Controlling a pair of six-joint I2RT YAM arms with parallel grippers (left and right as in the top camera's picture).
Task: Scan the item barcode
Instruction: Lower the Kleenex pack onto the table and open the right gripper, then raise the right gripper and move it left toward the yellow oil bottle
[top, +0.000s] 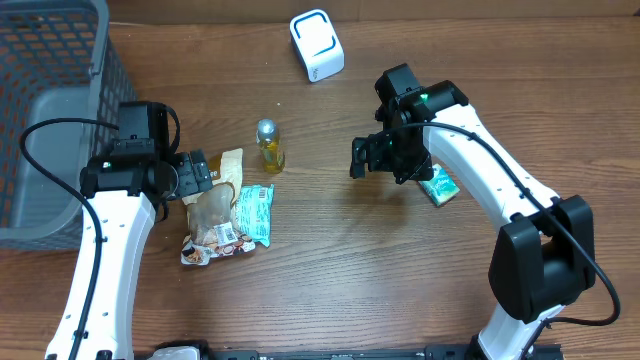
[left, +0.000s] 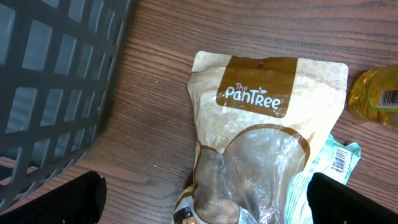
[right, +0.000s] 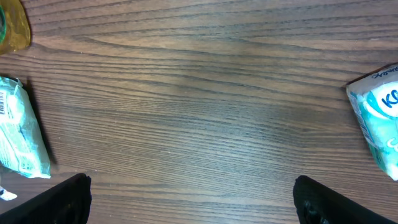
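My left gripper (top: 204, 177) stands open well above a beige and brown Pantree snack pouch (left: 261, 130), one finger on each side of the pouch's clear lower part. A teal packet with a barcode (left: 339, 158) lies beside the pouch. My right gripper (right: 193, 199) is open over bare wood, holding nothing. A green and white tissue pack (top: 438, 187) lies on the table just right of that gripper, and its edge shows in the right wrist view as the tissue pack (right: 379, 124). The white scanner (top: 317, 45) stands at the back centre.
A grey mesh basket (top: 50, 110) fills the far left. A small yellow bottle (top: 268, 146) stands upright behind the snack bags. The pouch's printed bottom end is at the front. The wooden table (top: 330, 260) carries all of it.
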